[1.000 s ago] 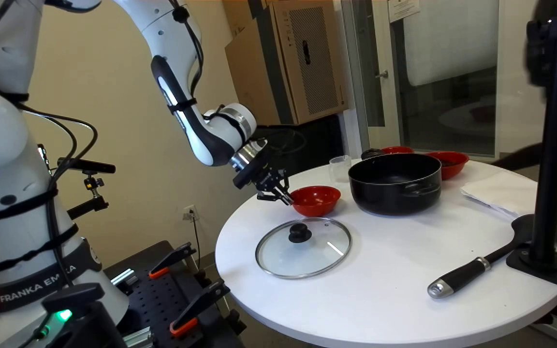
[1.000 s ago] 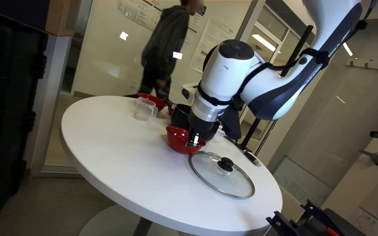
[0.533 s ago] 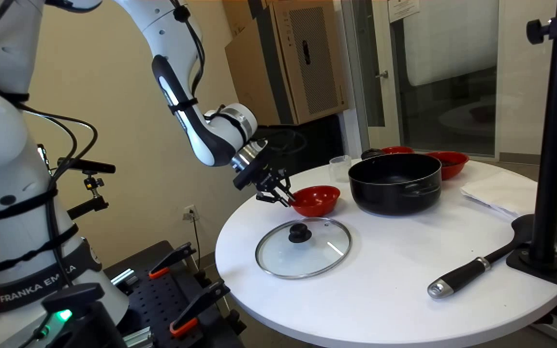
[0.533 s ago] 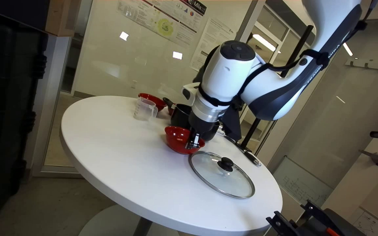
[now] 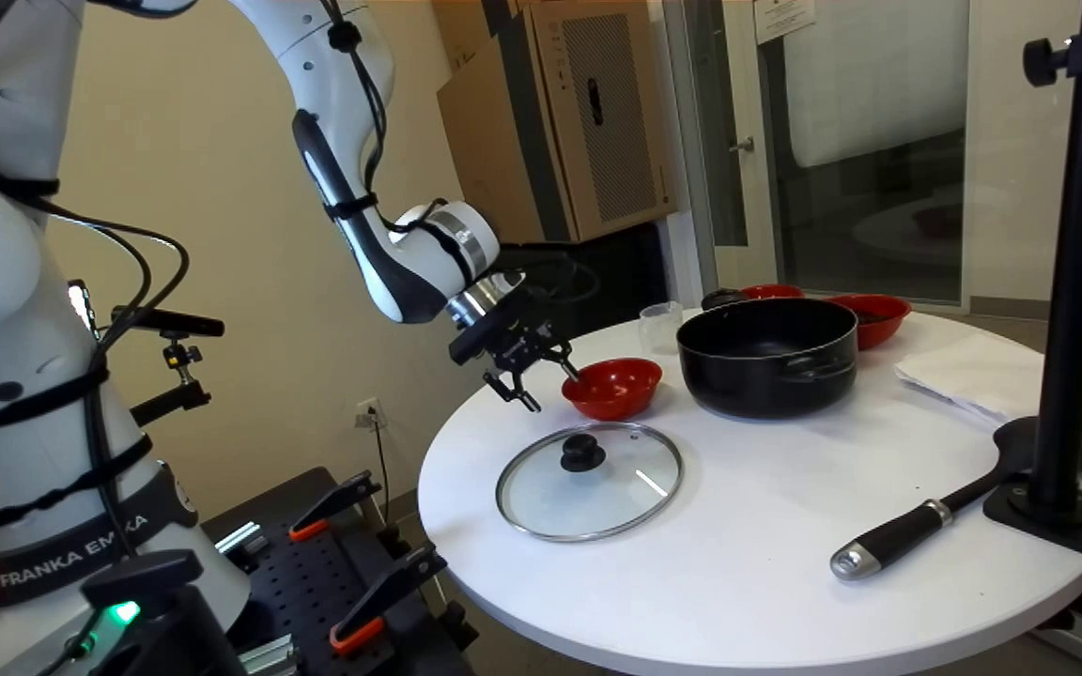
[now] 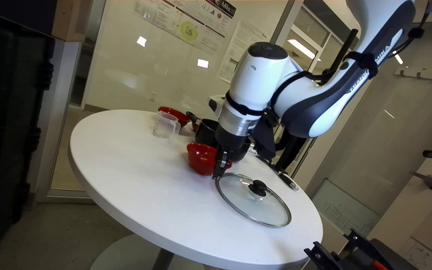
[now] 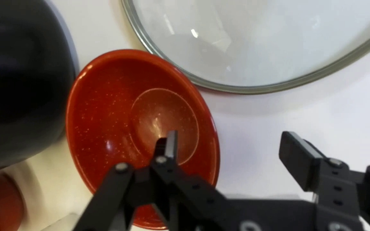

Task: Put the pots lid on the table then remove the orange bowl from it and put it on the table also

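The orange bowl stands on the white table, between the pot and the table's edge. My gripper is at its near rim with jaws spread wide. In the wrist view one finger lies over the bowl's inside, while the opposite finger is outside the rim, above bare table; nothing is clasped between them. The glass lid, black knob up, lies flat on the table close beside the bowl. The black pot stands uncovered on the bowl's far side. My arm partly hides pot and bowl in an exterior view.
Behind the pot are more red bowls and a clear measuring cup. A black-handled utensil, a white cloth and a black pole stand occupy the far side of the table.
The gripper's fingers, together at the bowl's rim a second ago, have parted widely and let go of it. The bowl has shifted only slightly. A person in the background has left view.
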{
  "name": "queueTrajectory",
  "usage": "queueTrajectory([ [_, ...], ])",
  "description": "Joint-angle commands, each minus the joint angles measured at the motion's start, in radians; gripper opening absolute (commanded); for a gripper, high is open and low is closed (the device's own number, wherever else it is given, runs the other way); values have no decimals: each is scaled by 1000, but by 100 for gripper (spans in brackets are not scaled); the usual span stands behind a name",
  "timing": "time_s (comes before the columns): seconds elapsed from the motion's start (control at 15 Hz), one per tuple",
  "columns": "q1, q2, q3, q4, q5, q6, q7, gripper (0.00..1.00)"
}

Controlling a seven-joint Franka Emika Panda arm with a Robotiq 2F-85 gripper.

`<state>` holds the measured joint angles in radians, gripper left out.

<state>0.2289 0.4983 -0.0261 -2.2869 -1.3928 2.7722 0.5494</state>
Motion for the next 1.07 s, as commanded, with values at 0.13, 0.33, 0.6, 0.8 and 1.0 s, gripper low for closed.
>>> queueTrajectory([
  [0.13,-348,-93,358,-50,447,-161,-371,100],
  [0.33,-508,-106,562,41,694,-331,-502,100],
  [0.6,-389,-164,482,209,1007,-484,-596,100],
  [0.8,-277,-161,354,349,1137,-568,-580,100],
  [1.0,-204,-130,254,486,1189,-633,-537,100],
])
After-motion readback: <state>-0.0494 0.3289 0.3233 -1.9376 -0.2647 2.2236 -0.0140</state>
